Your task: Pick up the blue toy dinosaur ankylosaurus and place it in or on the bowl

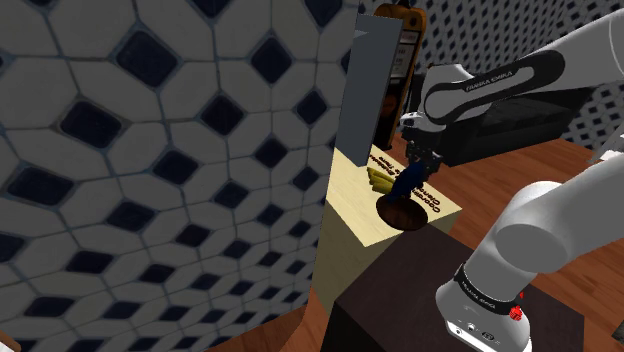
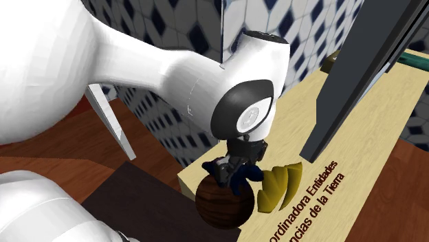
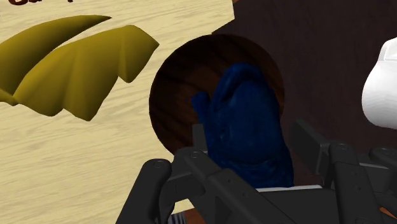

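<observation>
Closest to the wrist camera, the gripper (image 3: 248, 153) has its two black fingers (image 3: 186, 163) clamped on the blue toy dinosaur (image 3: 245, 121), one finger on each side of its body. The dinosaur hangs directly over the dark brown bowl (image 3: 172, 83), with its lower end pointing into the hollow. Whether it touches the bottom cannot be told. The bowl stands at the corner of the pale wooden table (image 3: 76, 165), near the edge. Just beside the bowl lies a yellow ribbed object (image 3: 76, 70), not touching it. Judged from this, the picking and the carrying are done. What is left is to lower the toy a little if needed, open the fingers and draw the hand away.
</observation>
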Robot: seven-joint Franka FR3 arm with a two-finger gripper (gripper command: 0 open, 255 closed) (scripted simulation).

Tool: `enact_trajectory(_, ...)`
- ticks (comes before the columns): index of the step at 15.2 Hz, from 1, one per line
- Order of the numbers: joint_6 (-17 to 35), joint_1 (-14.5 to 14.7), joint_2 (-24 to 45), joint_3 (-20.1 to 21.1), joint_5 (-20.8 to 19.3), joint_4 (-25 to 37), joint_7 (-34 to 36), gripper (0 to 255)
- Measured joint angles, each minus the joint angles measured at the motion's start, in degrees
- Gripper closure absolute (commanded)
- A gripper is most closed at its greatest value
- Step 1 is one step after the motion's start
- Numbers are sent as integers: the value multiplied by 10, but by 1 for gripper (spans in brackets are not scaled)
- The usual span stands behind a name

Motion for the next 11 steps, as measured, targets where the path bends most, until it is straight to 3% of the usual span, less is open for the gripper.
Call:
enact_trajectory(3, 9, -11, -14, -4, -13, -22, -1, 255)
enact_trajectory(11, 88, -9, 36, -24, -20, -53, -2, 255)
